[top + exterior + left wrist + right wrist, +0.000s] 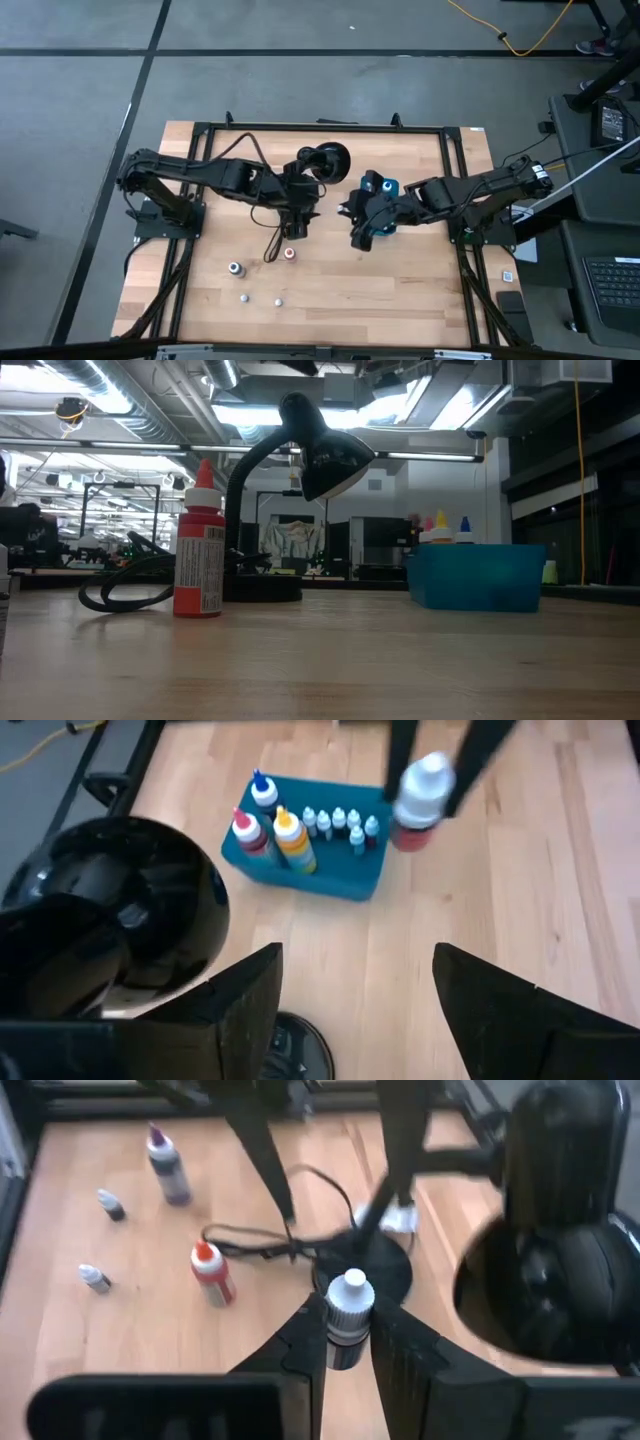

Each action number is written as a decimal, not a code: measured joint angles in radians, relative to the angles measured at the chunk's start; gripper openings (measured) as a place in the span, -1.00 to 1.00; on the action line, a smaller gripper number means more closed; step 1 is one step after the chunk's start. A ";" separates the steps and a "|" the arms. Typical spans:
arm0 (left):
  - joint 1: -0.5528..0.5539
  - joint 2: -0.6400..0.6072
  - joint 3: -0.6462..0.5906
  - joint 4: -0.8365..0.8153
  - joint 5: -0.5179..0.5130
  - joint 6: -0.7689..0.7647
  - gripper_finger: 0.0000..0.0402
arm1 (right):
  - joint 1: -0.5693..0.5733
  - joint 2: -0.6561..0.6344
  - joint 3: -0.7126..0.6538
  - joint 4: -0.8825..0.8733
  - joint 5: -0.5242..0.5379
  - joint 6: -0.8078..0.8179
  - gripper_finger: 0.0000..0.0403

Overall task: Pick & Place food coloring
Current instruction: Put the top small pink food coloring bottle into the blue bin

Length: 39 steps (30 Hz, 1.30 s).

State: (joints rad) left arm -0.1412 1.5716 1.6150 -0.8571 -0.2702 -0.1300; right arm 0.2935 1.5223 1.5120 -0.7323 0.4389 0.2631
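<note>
My right gripper (360, 238) is shut on a small white-capped food coloring bottle (347, 1305), in the air just left of the teal box (384, 190). The left wrist view also shows that bottle (422, 798) between the right arm's fingers. The teal box (310, 870) holds several more bottles standing upright. My left gripper (295, 228) hangs open over the table's middle with nothing between its fingers (250, 1010). A red bottle (290, 253), a purple-tipped one and two smaller ones, such as this one (236, 268), stand on the table at the near left. My right gripper pinches the bottle by its white cap between its two fingers. They come slanting down from the table's right side. The bottle stands roughly upright, cap up, lifted clear of the table.
A black desk lamp (325, 160) stands at the far middle, its head close to my left gripper, and its cord (270, 245) loops over the table toward the red bottle. Bare wood lies along the near edge and at the near right.
</note>
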 joint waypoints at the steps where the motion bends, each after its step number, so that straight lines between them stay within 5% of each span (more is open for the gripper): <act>1: -0.003 -0.009 0.000 0.000 -0.001 0.002 0.25 | 0.000 0.000 0.000 -0.018 0.004 0.017 -0.66; 8: -0.024 -0.095 -0.004 0.002 -0.014 0.012 0.25 | 0.028 0.000 0.000 -0.067 0.067 0.057 -0.67; 20: -0.083 -0.396 -0.228 0.163 -0.265 0.036 0.26 | 0.107 -0.002 -0.005 -0.310 0.296 0.207 -0.67; 39: -0.083 -0.669 -0.495 0.251 -0.274 0.009 0.26 | 0.122 -0.040 -0.434 -0.224 0.293 0.462 -0.67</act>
State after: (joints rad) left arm -0.2237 0.9022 1.1197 -0.6058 -0.5438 -0.1207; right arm 0.4156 1.4827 1.0776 -0.9561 0.7317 0.7255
